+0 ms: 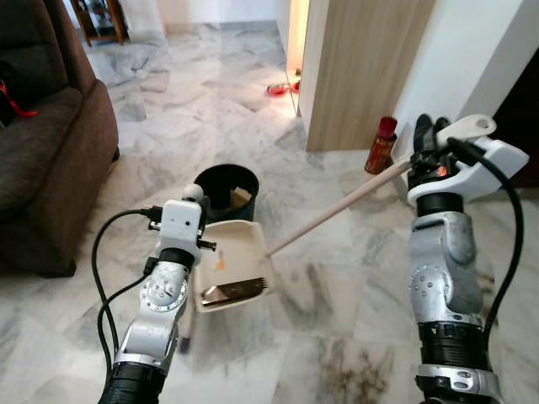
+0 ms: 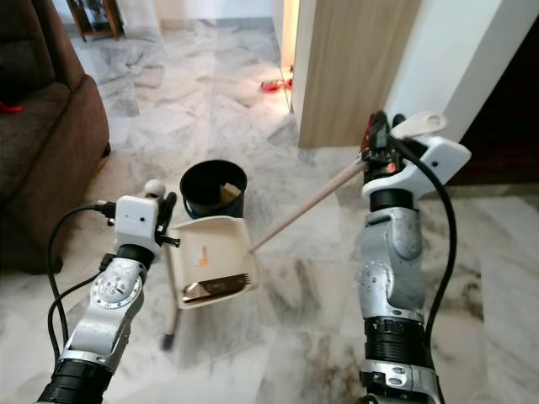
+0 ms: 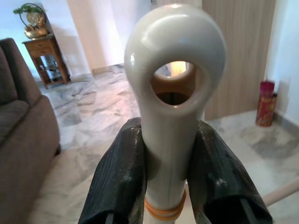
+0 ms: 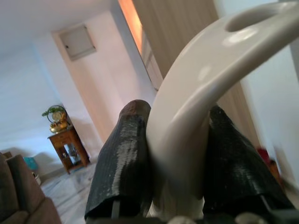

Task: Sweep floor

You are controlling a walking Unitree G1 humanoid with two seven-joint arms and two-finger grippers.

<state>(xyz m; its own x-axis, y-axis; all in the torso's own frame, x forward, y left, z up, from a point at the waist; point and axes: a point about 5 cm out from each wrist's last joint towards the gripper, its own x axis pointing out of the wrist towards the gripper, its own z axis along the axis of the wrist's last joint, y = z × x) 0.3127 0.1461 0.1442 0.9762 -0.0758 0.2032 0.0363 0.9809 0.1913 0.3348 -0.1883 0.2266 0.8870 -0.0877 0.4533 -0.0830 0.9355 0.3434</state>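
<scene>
The left tool (image 3: 163,186) is clamping the cream handle of the broom (image 1: 232,269), both black fingers (image 3: 119,182) pressing against the shaft just below its hanging loop. The dustpan is held tilted above the marble floor (image 1: 337,353), its mouth facing the robot's left, with a small heap of brownish debris (image 1: 232,290) lying inside near its toothed lip. The right tool (image 4: 177,158) is gripping the curved cream end of the dustpan's handle, whose pale wooden stick is slanting down across the floor so that its lower end is joined to the dustpan's back edge. A black waste bin (image 1: 226,194), holding a scrap of something pale, is standing just beyond the dustpan.

Judgement: collection appears well advanced, since debris is already sitting in the pan. The floor around the pan is showing dark streaks, though whether these are dirt or marble veining cannot be told. Remaining work probably includes drawing in any last sweepings and tipping the pan into the bin.

A brown sofa (image 1: 42,151) is standing on the left, and a red can (image 1: 381,145) by the wall.
</scene>
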